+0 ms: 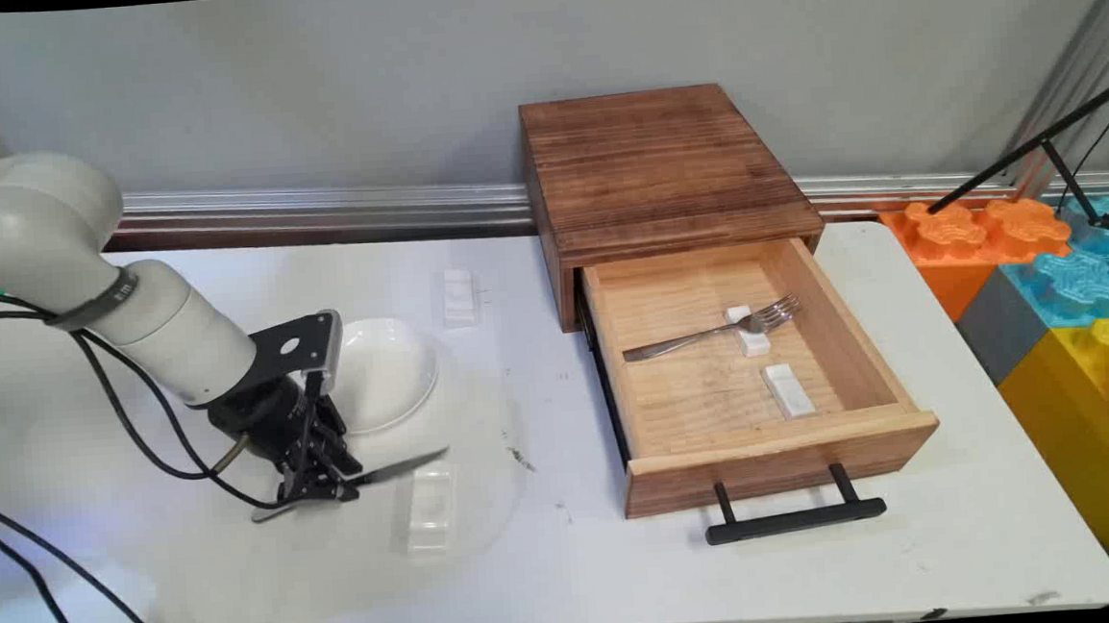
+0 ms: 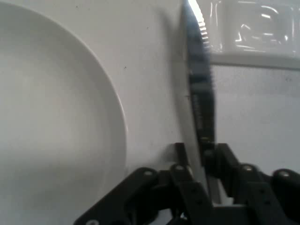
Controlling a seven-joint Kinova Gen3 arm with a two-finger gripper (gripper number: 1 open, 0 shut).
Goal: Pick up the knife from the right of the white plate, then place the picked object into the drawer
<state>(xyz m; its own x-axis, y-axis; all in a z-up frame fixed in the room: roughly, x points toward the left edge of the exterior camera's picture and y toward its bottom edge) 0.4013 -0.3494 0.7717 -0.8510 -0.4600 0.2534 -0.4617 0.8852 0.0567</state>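
Clamped edge-up in the closed claw (image 2: 202,157), the knife (image 2: 200,84) could twist loose, its tip hanging over the clear rest (image 1: 430,508) ahead, plate (image 1: 380,372) alongside.

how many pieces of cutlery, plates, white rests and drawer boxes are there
cutlery: 2, a knife in the end effector and a fork in the drawer
plates: 1, plate
white rests: 4, at
drawer boxes: 1, wooden drawer box
total: 8
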